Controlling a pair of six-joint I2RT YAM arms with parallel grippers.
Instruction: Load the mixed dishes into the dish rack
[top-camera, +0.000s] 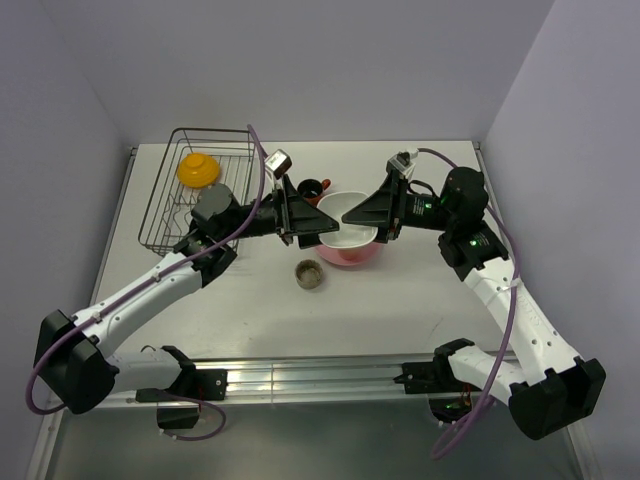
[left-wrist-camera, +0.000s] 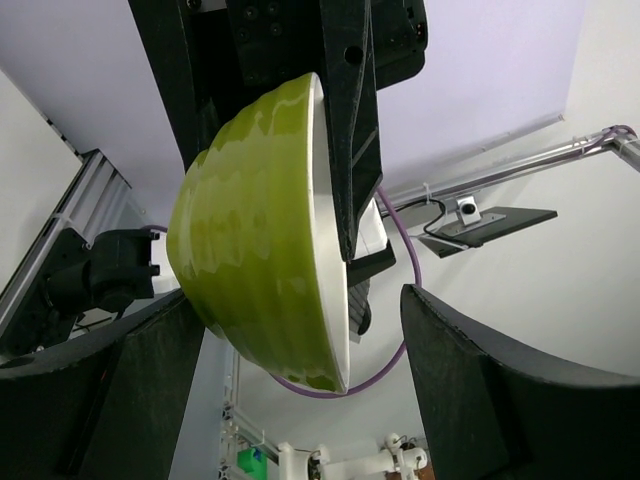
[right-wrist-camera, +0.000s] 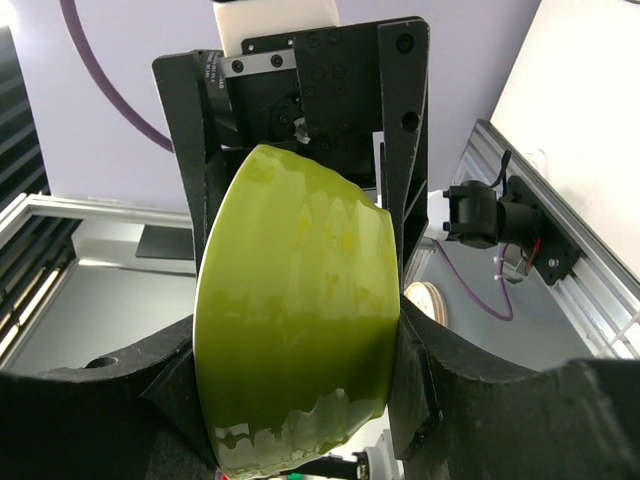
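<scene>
Grip state, right gripper: jaws part-way closed and clamped on white squarish bowl. In left wrist view, one finger across white inside at rim, other finger behind yellow-green outside. In right wrist view, own fingers pressed close on either side of green wall.

Grip state, left gripper: jaws spread wide, straddling same bowl from left side of scene, not closed on it. In left wrist view, right-hand finger clear of rim, with visible gap. Left-hand finger close beside green wall; contact not discernible.

Bowl location: centre of table, between the two grippers, white inside facing up. Sits directly over pink plate in top view; resting on it or lifted clear, not discernible.

Dish rack: far left of table, well apart from held bowl. Holds orange-yellow bowl at its far end, apparently upturned.

Dark red-brown mug: on table just beyond left gripper, far side.

Small grey-brown dish: on table near pink plate, toward near-left, apart from it.

Markings: small print on left gripper housing, right wrist view, too small to read.
</scene>
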